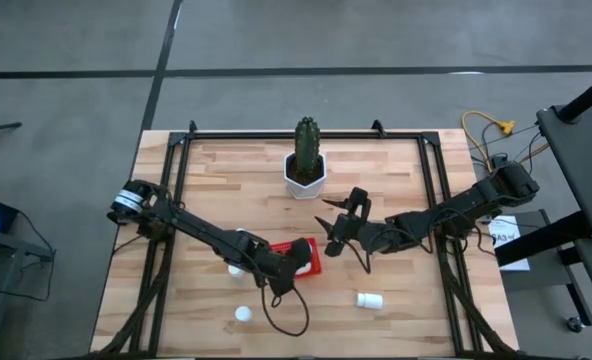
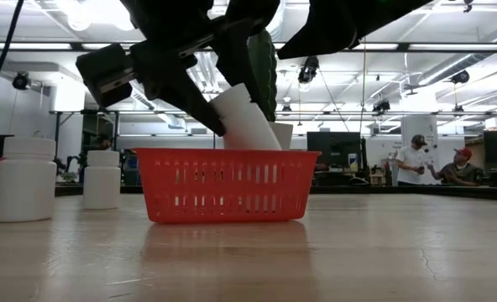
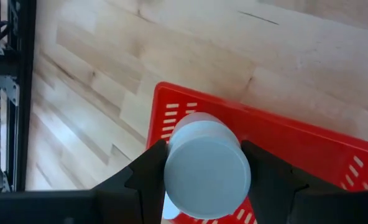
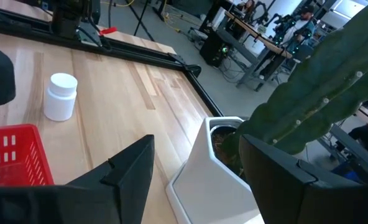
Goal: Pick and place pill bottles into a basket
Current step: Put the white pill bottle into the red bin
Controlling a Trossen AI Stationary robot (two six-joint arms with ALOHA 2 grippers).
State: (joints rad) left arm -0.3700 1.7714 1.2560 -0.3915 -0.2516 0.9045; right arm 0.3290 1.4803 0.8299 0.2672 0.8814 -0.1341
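Observation:
The red basket (image 1: 314, 262) sits near the table's middle. My left gripper (image 1: 294, 264) hangs over its middle, shut on a white pill bottle (image 2: 247, 119) that slants down into the basket (image 2: 227, 186). Another bottle (image 1: 236, 268) stands left of the basket, partly under my left arm. One bottle (image 1: 244, 313) stands near the front edge. A third (image 1: 369, 299) lies on its side at the front right. My right gripper (image 1: 338, 226) hovers open just right of the basket, close to the cactus pot (image 1: 304, 172), with nothing between its fingers. My left gripper pinches the bottle's round side wall (image 3: 171, 163) between its two fingers (image 3: 148, 171), one on each side, near the bottle's upper end. The fingers slant down from the table's left. The bottle is tilted; its lower end (image 2: 269, 141) dips behind the basket's rim, so I cannot tell whether it rests on the floor.
The white hexagonal pot (image 4: 212, 171) with a tall green cactus (image 4: 321, 87) stands at the far middle, right in front of my right gripper (image 4: 196, 152). A black frame rail (image 1: 181, 160) borders the table. Bare wood lies along the near edge between the loose bottles.

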